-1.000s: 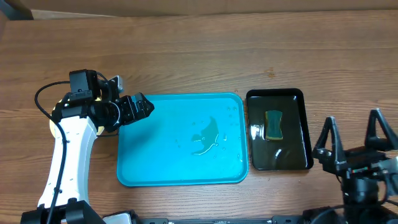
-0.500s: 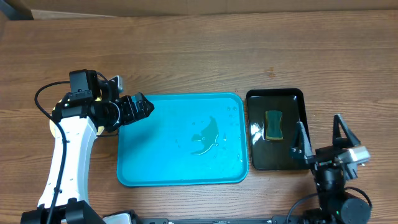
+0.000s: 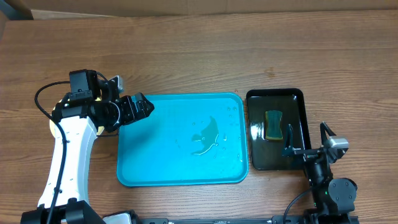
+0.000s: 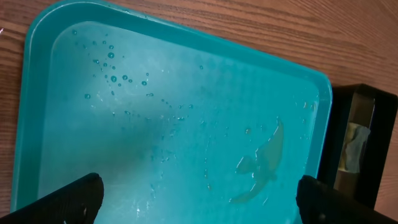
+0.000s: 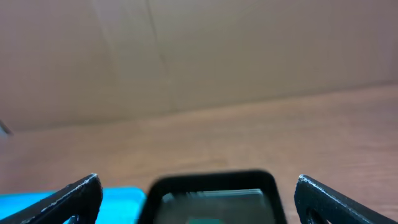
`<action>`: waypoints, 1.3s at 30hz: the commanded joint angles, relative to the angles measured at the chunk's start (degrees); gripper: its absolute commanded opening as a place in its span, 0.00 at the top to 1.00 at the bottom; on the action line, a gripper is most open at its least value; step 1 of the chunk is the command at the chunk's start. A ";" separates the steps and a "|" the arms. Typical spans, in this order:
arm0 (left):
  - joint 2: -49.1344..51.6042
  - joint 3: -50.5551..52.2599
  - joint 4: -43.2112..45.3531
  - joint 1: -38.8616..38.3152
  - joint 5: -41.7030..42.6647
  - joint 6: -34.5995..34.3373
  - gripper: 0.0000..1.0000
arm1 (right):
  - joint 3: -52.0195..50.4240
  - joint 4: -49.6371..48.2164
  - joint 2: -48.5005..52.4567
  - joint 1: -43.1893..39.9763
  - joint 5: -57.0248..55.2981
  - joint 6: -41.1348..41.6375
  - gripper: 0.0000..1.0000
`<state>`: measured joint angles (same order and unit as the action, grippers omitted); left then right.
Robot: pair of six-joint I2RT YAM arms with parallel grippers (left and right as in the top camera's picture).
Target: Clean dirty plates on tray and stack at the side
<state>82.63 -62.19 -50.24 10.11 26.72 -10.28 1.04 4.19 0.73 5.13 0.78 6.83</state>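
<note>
While the turquoise tray (image 3: 134,168) is set wet on the brown wood-grain table (image 3: 186,56), the left claw (image 3: 146,106) is held apart over its far-left corner; the right claw (image 3: 307,134) is spread wide beside a black tray (image 3: 255,163), in which a sponge (image 3: 273,124) is laid

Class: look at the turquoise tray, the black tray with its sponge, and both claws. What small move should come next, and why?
Probably ease the open right claw forward and down over the sponge in the black tray. The turquoise tray holds a puddle, so wiping seems due, and that claw is empty and faces the black tray.
</note>
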 commanded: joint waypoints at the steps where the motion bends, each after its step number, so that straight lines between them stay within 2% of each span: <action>1: 0.26 -0.94 -0.09 -0.13 -0.20 1.27 0.00 | -0.59 0.44 -0.59 -1.07 2.36 -5.84 0.00; 3: 0.26 -0.94 -0.09 -0.13 -0.17 1.27 0.00 | -0.59 0.44 -0.59 -1.03 2.36 -7.80 0.00; 39: 0.26 -0.94 -0.07 -0.13 -0.20 1.27 0.00 | -0.59 0.44 -0.57 -1.14 2.34 -6.43 0.00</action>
<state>82.63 -62.19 -50.24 10.11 26.72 -10.28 1.04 4.75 0.73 4.49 2.79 0.82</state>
